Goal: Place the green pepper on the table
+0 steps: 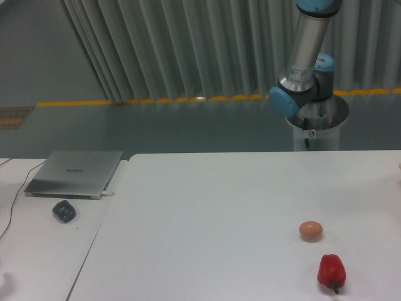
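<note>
White and bare across most of its spread, the worktop fills the lower part of the view, and you will find no green pepper on it. The pepper does not show anywhere in the picture, so its bearing from the pincer cannot be told.

The pincer is out of view too. Only the arm shows, rising from its base beyond the far right edge of the worktop and leaving through the top of the picture. Whether the pincer is spread, pressed together, or pinching the pepper cannot be told.

Near the right end of the front edge lies a red pepper, with a small brownish egg just beyond it; the two are apart. A closed laptop and a dark mouse sit on a separate desk at the left.

Judging from this, whether the pepper is in the pincer stays open. If it is pinched, you would bring it down onto the open middle, well away from the red pepper and the egg.
</note>
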You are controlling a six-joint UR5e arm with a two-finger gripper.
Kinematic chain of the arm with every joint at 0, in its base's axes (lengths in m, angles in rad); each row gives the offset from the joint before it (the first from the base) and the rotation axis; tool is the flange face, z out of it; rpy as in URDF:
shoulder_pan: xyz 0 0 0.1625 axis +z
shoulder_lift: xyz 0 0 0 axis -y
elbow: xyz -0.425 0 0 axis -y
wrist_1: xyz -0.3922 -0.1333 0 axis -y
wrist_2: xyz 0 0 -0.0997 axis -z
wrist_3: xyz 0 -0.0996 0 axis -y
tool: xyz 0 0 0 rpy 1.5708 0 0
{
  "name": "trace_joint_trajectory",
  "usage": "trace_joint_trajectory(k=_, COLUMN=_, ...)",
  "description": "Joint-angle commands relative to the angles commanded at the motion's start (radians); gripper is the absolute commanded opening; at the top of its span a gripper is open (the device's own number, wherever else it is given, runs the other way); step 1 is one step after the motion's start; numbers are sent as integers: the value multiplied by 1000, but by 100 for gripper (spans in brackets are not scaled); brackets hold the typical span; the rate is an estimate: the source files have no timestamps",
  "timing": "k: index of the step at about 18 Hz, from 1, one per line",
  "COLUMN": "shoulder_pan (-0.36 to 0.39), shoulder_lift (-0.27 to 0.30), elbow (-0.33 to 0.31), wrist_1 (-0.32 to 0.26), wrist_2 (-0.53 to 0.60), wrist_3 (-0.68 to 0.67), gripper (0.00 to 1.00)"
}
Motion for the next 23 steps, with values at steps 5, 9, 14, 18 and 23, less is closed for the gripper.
trace_joint_trajectory(k=5, shoulder_pan=-8, shoulder_lift=-3, elbow=-2, wrist_1=0, wrist_2=2, wrist_3=-3, gripper=100)
trace_joint_trajectory(k=9, shoulder_pan=-5, shoulder_lift=-11, elbow=-8, wrist_1=0, wrist_2=3, wrist_3=0, gripper=100)
trace_joint_trajectory(k=14, shoulder_pan=-3, shoulder_lift=-12, elbow=-23, wrist_1=5, wrist_2=3, wrist_3=6, gripper=100)
trace_joint_trajectory(k=18, shoulder_pan=-2, shoulder_lift=-15, elbow=-25, wrist_1=8, wrist_2=5, wrist_3=8, gripper=100)
trace_joint_trajectory(k=23, shoulder_pan=-5, shoulder_lift=-23, elbow=-14, wrist_1=9, wrist_2=9, wrist_3=6, gripper=58)
